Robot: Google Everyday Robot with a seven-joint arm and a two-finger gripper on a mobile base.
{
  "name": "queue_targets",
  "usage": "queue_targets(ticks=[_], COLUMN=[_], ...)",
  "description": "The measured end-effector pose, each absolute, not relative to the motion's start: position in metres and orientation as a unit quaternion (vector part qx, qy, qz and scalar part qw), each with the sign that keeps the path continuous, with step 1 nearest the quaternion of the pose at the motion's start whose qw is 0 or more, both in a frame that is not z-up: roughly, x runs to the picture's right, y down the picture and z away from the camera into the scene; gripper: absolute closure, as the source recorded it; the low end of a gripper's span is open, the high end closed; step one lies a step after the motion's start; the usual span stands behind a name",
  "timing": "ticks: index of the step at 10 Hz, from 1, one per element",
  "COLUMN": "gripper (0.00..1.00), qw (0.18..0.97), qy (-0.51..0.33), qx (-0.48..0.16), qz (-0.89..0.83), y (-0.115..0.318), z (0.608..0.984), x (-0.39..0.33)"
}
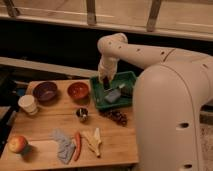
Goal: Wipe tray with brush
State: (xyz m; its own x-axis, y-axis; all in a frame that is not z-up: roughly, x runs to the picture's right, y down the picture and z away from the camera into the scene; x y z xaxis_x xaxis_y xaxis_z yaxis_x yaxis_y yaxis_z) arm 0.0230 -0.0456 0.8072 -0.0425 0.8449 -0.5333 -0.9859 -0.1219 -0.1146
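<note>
The green tray (96, 95) sits at the back right of the wooden table, next to the orange bowl (78, 90). My gripper (105, 80) hangs over the tray's left half, pointing down from the white arm. It is shut on the slim black brush (106, 85), whose lower end hangs above the tray. A grey block (114, 95) lies inside the tray just right of the brush tip.
A purple bowl (45, 91) and a white cup (28, 104) stand at the left. A small metal cup (82, 114) and a dark cluster (118, 117) lie in front of the tray. An apple (17, 144), grey cloth (62, 142), carrot (77, 145) and yellow peel (93, 140) lie near the front edge.
</note>
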Motion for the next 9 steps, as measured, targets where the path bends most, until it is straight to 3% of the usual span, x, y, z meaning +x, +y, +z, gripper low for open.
queue_targets(ticks=[3,9], gripper=[1.00,1.00], qw=[0.630,0.629], qy=[0.105,0.093], qx=[-0.274,-0.281], qz=[0.719,0.719], y=[-0.013,-0.009], z=[0.825,0.827], x=[0.043,0.040])
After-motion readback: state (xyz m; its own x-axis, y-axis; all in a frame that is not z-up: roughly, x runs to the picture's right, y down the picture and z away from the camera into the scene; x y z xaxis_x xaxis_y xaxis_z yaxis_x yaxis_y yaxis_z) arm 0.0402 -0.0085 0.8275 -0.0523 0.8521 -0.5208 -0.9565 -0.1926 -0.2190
